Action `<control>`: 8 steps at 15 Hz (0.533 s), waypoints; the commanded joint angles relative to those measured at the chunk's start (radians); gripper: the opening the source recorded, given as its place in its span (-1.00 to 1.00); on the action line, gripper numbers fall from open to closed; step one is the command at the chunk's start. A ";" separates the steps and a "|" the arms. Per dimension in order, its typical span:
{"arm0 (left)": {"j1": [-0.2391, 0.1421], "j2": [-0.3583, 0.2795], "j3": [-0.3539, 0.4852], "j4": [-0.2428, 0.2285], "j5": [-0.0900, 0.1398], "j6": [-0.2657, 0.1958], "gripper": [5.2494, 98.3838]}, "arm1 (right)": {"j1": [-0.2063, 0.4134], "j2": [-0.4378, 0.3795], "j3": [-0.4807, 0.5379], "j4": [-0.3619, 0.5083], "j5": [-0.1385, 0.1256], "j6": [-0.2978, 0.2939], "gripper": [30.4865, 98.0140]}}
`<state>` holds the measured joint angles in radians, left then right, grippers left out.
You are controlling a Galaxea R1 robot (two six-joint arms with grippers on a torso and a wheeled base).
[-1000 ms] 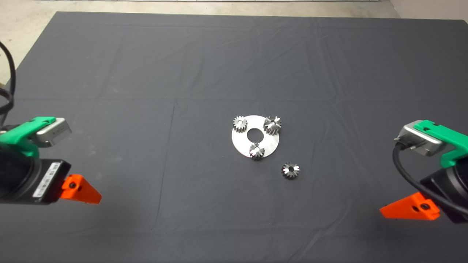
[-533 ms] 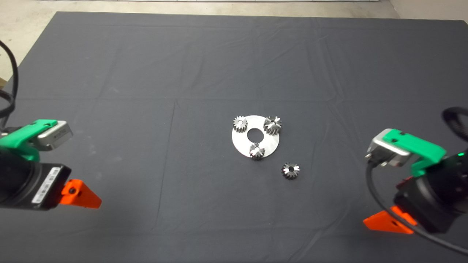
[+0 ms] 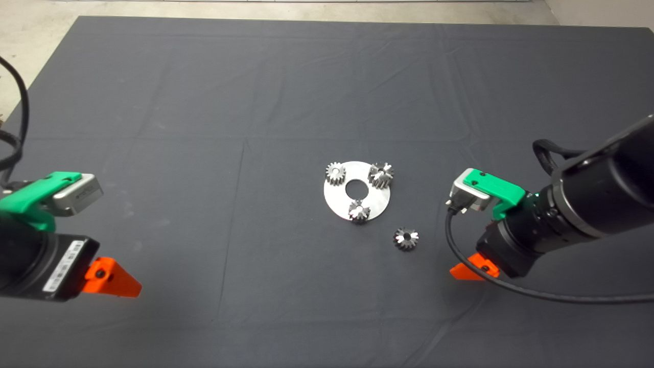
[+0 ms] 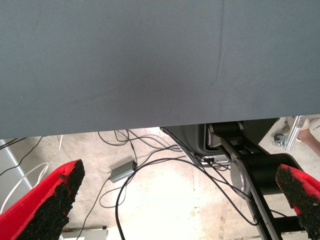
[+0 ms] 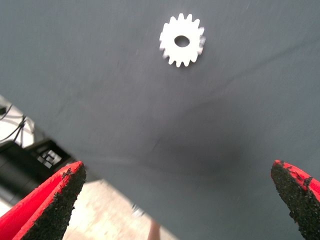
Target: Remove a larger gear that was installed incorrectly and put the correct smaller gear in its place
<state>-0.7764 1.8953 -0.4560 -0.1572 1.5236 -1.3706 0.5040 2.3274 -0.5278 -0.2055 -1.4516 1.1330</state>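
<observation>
A round silver plate [image 3: 379, 202] lies mid-mat with three gears standing on it. The larger gear [image 3: 381, 175], dark and widest, sits at the plate's far right. The smaller gear [image 3: 406, 238], dark with a black centre hole, lies loose on the mat just off the plate's near right. In the right wrist view this smaller gear [image 5: 182, 40] shows ahead of the fingers. My right gripper [image 3: 464, 271] [image 5: 176, 167] hovers open a short way right of that gear, holding nothing. My left gripper [image 3: 115, 276] [image 4: 179, 167] waits open at the lower left.
Two paler silvery gears [image 3: 335, 174] [image 3: 359, 211] stand on the plate's far left and near edge. In the left wrist view the mat's edge [image 4: 150, 127] shows, with floor cables [image 4: 150, 170] and the robot's base [image 4: 260, 170] beyond. A black cable [image 3: 511, 289] trails from the right wrist.
My right arm has swung in from the right edge toward the loose dark gear. The left gripper has barely shifted. The gears and plate have not moved.
</observation>
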 commanded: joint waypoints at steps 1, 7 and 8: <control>-0.015 -0.004 0.010 -0.016 0.047 0.004 1.00 | -0.015 0.004 -0.012 -0.079 -0.001 -0.021 0.99; -0.015 -0.001 0.011 -0.016 0.047 0.004 1.00 | -0.094 0.006 -0.012 -0.188 -0.001 -0.024 0.99; -0.015 -0.001 0.011 -0.016 0.047 0.004 0.99 | -0.094 0.005 -0.012 -0.210 -0.001 -0.024 0.99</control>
<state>-0.7764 1.8949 -0.4555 -0.1572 1.5240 -1.3706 0.3938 2.3302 -0.5406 -0.3422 -1.4538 1.1147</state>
